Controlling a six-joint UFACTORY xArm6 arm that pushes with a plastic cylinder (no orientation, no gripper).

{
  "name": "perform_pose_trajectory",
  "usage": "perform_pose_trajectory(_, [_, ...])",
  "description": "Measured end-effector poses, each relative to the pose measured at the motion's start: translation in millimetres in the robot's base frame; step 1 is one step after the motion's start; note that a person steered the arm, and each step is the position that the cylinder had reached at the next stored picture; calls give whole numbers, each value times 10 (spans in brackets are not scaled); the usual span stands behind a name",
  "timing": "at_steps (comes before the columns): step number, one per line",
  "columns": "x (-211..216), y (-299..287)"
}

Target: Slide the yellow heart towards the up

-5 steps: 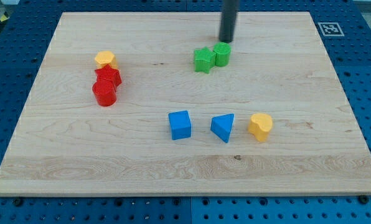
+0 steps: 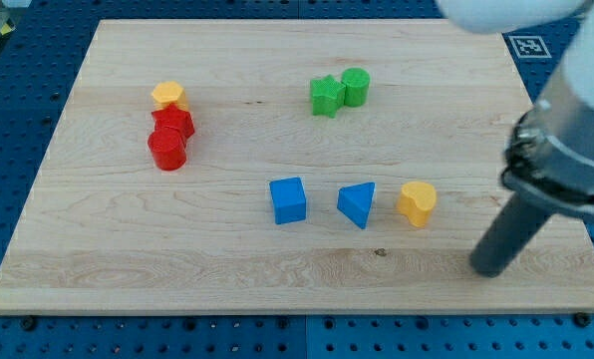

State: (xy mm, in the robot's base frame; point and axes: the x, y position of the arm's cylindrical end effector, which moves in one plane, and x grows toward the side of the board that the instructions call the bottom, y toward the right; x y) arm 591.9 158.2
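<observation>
Down near the view's bottom right, my tip on the wooden board, rod slanting up right, gripping nothing; apart from yellow heart, up-left of it. Further left: blue triangle, blue cube

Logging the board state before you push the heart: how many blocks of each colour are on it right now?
Yellow: 2, the yellow heart and a yellow block
Red: 2, red block, red cylinder
Green: 2, green star, green cylinder
Blue: 2, blue cube, blue triangle
Total: 8
My tip is toward the view's bottom right of the heart.
</observation>
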Motion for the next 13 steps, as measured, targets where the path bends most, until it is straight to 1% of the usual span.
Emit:
perform_pose_trajectory(1, [2,-212])
perform_pose_trajectory(2, [-53,-212])
perform_pose_trajectory(3, [-206,-234])
perform_pose_trajectory(6, [-261,-282])
perform_pose_trajectory(8, [-334,-549])
perform_pose_trajectory(9, [-383,-559])
perform_pose_trajectory(11, [-648,-548])
perform_pose_trajectory(13, [-522,-196])
